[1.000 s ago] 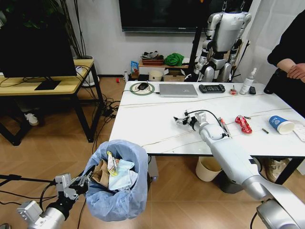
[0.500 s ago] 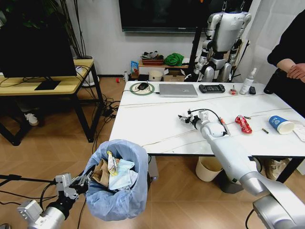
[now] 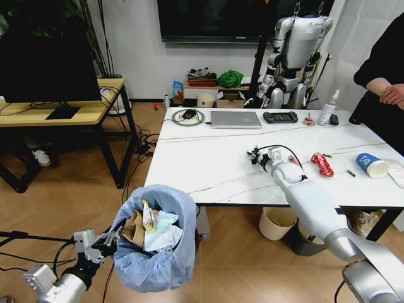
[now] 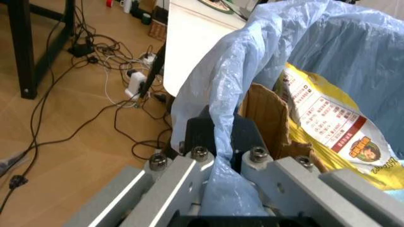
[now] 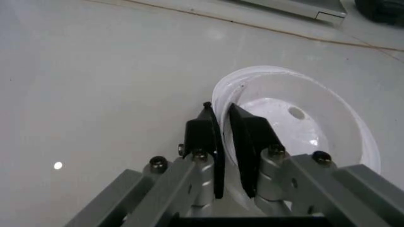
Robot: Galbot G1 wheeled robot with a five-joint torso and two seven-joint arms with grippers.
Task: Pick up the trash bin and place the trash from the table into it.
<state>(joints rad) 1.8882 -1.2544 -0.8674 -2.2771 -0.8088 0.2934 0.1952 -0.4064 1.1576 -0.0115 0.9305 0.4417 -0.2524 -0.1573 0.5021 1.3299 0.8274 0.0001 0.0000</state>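
Observation:
The trash bin [image 3: 154, 252], lined with a crinkled light-blue bag, hangs low at the left beside the table [image 3: 202, 164]. My left gripper [image 3: 108, 242] is shut on its rim [image 4: 218, 142]. Brown cardboard [image 4: 268, 118] and a yellow wrapper [image 4: 328, 137] lie inside it. My right gripper [image 3: 255, 155] is low over the middle of the table. In the right wrist view, that gripper [image 5: 222, 142] is shut on the rim of a round white plastic cup [image 5: 296, 127]. To its right lie a red wrapper [image 3: 323, 164] and a blue paper cup [image 3: 371, 165].
A laptop [image 3: 235, 118], a game controller [image 3: 280, 117] and a spray bottle [image 3: 327, 108] sit along the table's far edge. A cream pail [image 3: 276, 222] stands under the table. A yellow-topped desk [image 3: 57, 110] is at the left, with cables on the floor between.
My right gripper has slid to the right across the table top and closed on the white cup's rim. The left arm and the bin have stayed still.

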